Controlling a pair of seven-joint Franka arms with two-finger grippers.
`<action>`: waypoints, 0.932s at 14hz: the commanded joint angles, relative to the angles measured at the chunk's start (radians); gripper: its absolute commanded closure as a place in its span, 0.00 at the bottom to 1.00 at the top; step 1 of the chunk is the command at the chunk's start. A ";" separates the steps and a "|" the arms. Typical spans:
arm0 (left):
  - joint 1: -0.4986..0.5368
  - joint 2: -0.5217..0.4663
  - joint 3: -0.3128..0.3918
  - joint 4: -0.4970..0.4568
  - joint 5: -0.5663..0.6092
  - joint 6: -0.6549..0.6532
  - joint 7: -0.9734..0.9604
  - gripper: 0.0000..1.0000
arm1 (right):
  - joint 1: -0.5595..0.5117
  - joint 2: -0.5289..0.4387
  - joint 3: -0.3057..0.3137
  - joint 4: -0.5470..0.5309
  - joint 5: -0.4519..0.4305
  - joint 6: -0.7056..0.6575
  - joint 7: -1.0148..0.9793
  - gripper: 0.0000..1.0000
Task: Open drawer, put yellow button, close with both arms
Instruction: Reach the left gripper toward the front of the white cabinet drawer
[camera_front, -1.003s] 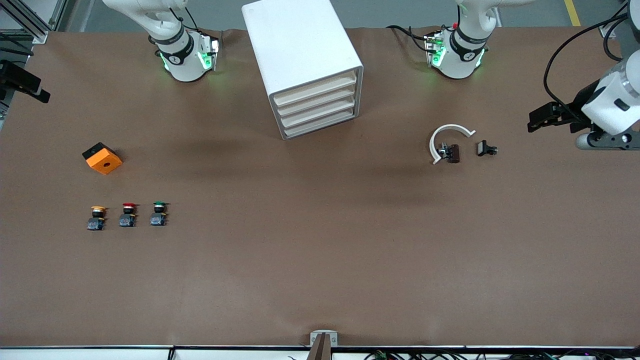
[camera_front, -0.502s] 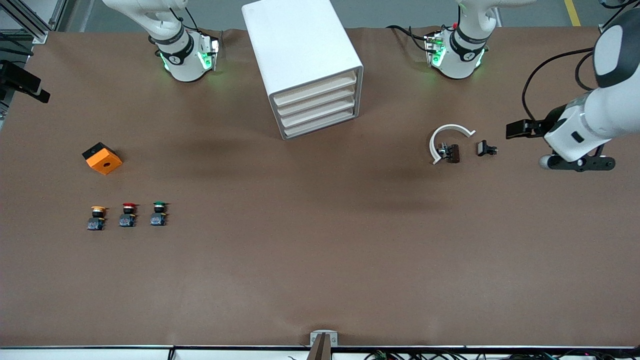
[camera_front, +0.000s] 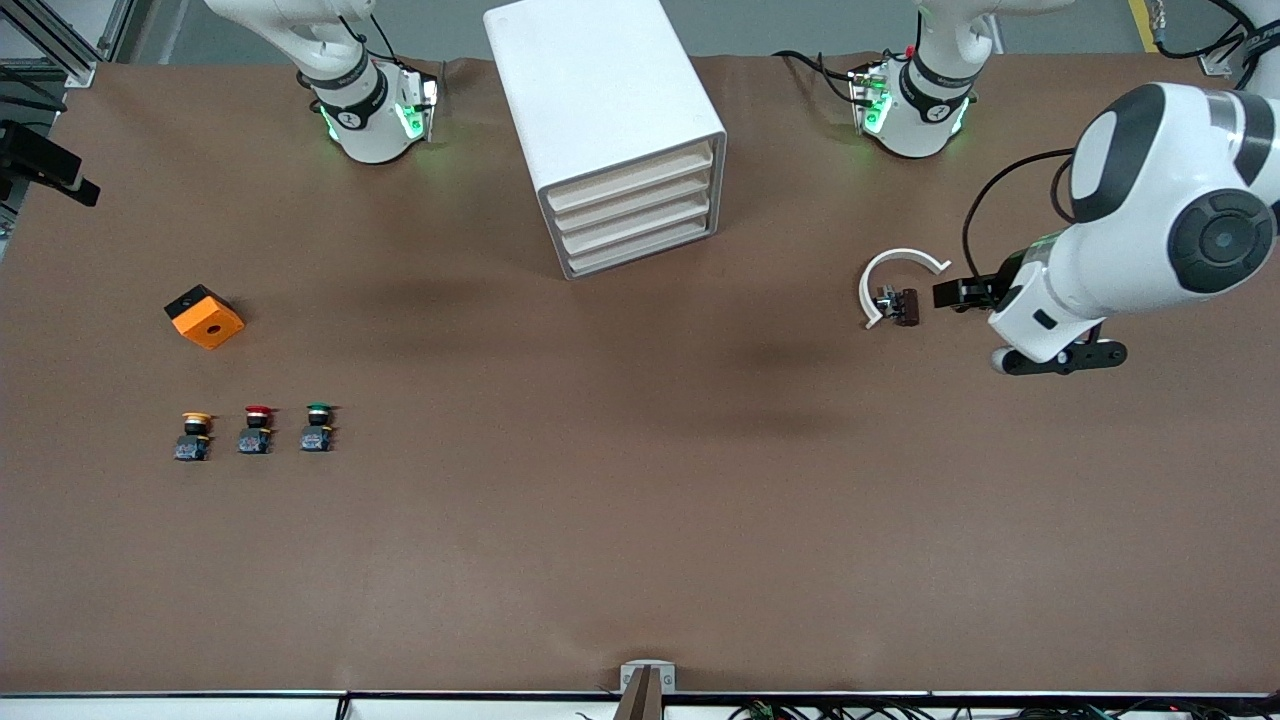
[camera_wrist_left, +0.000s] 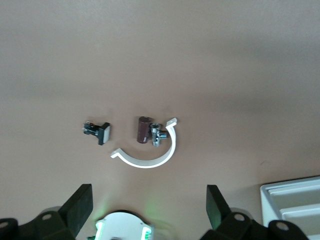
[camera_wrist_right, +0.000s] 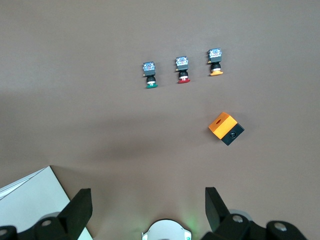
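Your small yellow-capped pushbutton sits at the right arm's end of the table, beside the red-capped button; your right gripper hangs above that area, fingers apart. The top cream-fronted drawer of the tall white cabinet is shut. Your left gripper hovers spread wide over the white curved clip.

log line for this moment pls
drawer: shut | yellow button: on table, untouched | left gripper: open, over small parts | right gripper: open, waiting
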 joint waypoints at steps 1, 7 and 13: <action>-0.019 0.027 -0.006 0.039 -0.055 -0.003 -0.105 0.00 | -0.004 -0.021 0.000 -0.022 0.012 0.005 -0.008 0.00; -0.085 0.117 -0.009 0.145 -0.206 -0.012 -0.447 0.00 | -0.004 -0.023 0.000 -0.023 0.012 -0.005 -0.008 0.00; -0.084 0.276 -0.007 0.242 -0.476 -0.012 -0.864 0.00 | -0.003 -0.023 0.002 -0.028 0.012 -0.001 -0.008 0.00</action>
